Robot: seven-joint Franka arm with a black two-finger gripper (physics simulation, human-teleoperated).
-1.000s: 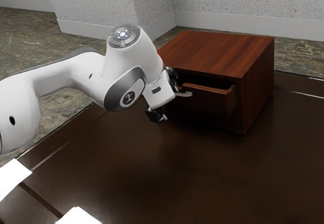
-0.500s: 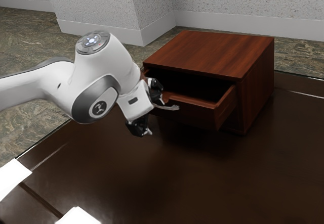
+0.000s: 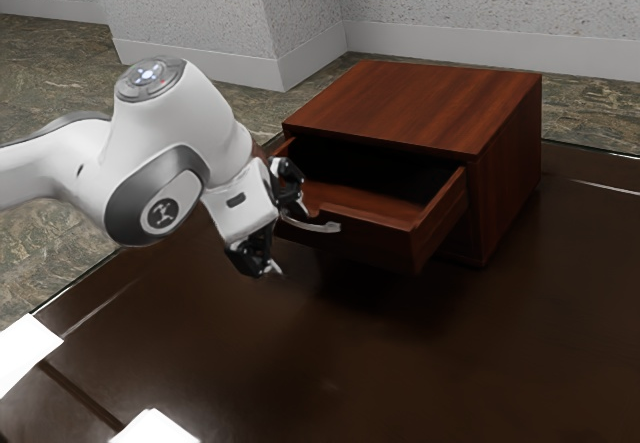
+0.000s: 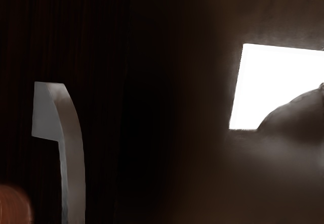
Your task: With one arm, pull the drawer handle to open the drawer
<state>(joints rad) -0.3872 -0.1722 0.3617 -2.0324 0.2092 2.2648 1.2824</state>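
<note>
I see one wooden cabinet (image 3: 440, 103) standing on the dark glossy bench (image 3: 400, 363), and it has one drawer (image 3: 440, 213). The drawer stands partway out of the cabinet toward the exterior view's left. The part of its inside that I can see is bare wood. Its front carries one pale metal handle (image 3: 312, 227), a curved bar. The one white arm (image 3: 160, 173) comes in from the exterior view's left, and its end sits right at the handle's near end. The jaws are there, but I cannot tell how far apart they stand or whether they have hold of the handle. In the wrist view the handle (image 4: 66, 148) runs as a grey curved strip close under the hand, against dark wood. A bright white rectangle (image 4: 268, 82) shows on the bench beyond it. I count two flat white patches on the bench, one (image 3: 25, 348) at the exterior view's lower left and the other (image 3: 155, 428) at its bottom edge. I cannot tell what they are.
</note>
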